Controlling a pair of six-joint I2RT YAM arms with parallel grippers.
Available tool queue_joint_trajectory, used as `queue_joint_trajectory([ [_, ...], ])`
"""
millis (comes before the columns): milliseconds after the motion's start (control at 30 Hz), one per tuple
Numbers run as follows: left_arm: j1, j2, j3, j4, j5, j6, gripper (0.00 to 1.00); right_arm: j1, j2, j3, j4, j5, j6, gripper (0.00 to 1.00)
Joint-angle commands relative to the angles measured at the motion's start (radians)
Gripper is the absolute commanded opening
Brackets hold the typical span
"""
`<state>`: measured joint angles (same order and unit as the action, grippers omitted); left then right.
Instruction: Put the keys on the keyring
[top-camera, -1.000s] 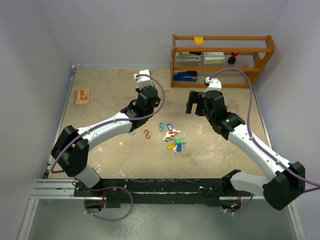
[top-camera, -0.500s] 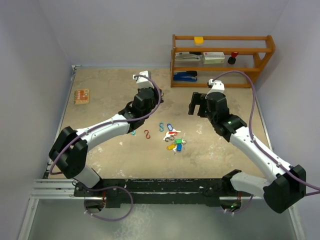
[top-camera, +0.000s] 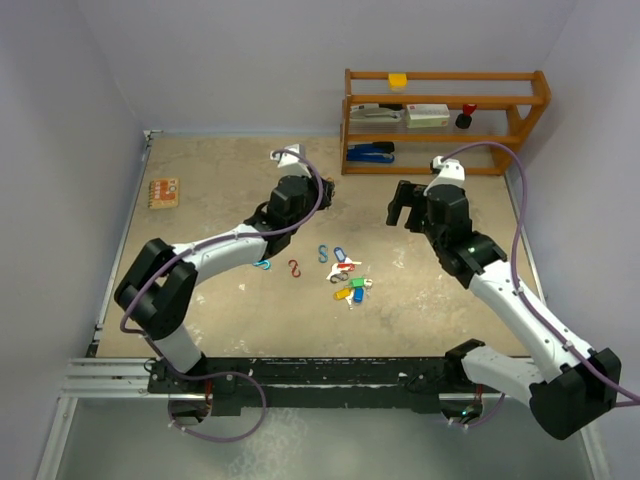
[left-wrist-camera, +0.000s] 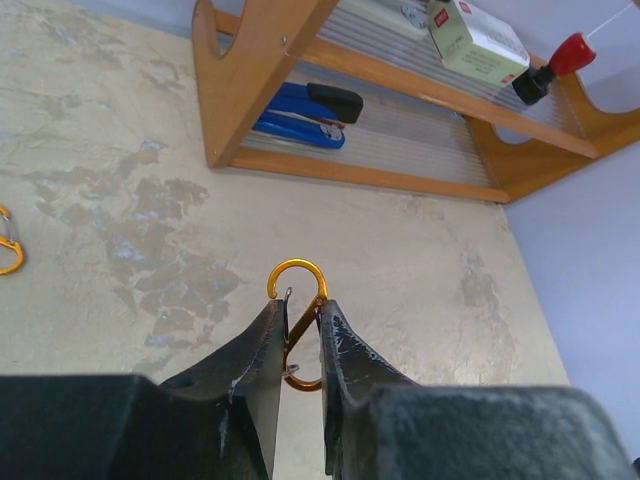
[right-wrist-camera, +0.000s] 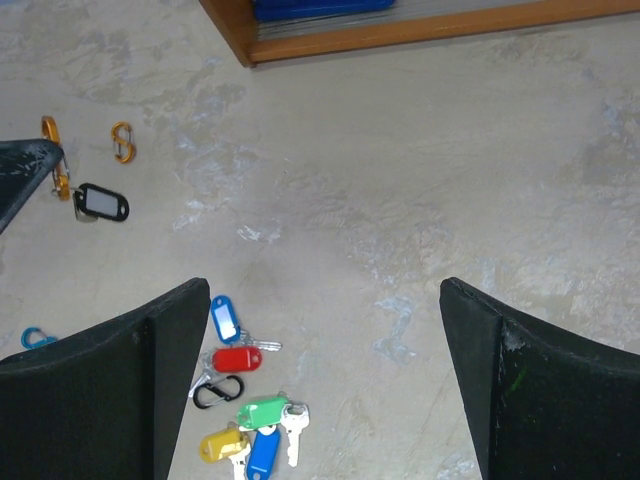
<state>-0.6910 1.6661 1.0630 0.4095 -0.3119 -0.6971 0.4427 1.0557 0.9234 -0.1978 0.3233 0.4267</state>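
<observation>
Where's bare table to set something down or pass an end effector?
Free: far-left, between the small orange pad and the left arm; the stretch between the wooden shelf and the keys; the near strip before the base rail. Crowded: centre, keys with the red carabiner, blue carabiner and teal carabiner close beside.

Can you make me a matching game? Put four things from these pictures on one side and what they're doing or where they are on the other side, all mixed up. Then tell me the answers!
Things:
1. left tool
2. right tool
3. blue stapler
4. bunch of keys

Place or state:
A. lying on the table, between the two arms
B. wide open, holding nothing
C. on the bottom shelf of the wooden rack
D. shut on an orange clip

Pairs: 1-D, 2-B, 3-C, 4-A
</observation>
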Motion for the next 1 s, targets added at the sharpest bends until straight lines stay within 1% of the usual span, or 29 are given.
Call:
queue_joint_trajectory([
  [0,0.009,0.033,0.031,0.093,0.065,-0.027,0.17,-0.013,-0.021,-0.001,0.001,0.013,-0.004,1.00],
  [267,0.009,0.130,0.082,0.155,0.132,-0.048,0.23,-0.028,-0.044,0.001,-0.017,0.034,-0.009,1.00],
  [467,0.007,0.232,0.161,0.184,0.191,-0.059,0.29,-0.036,-0.074,0.002,-0.029,0.054,-0.012,1.00],
  [567,0.007,0.277,0.203,0.186,0.210,-0.063,0.29,-0.041,-0.084,0.000,-0.032,0.059,-0.017,1.00],
  [667,0.007,0.292,0.220,0.193,0.214,-0.067,0.31,-0.044,-0.089,0.002,-0.035,0.062,-0.019,1.00],
  [767,0.007,0.277,0.211,0.183,0.205,-0.065,0.35,-0.047,-0.088,0.000,-0.034,0.057,-0.022,1.00],
  [900,0.008,0.212,0.145,0.146,0.142,-0.053,0.46,-0.047,-0.063,0.003,-0.034,0.033,-0.023,1.00],
  [967,0.008,0.161,0.098,0.108,0.084,-0.049,0.56,-0.046,-0.045,0.003,-0.032,0.016,-0.026,1.00],
])
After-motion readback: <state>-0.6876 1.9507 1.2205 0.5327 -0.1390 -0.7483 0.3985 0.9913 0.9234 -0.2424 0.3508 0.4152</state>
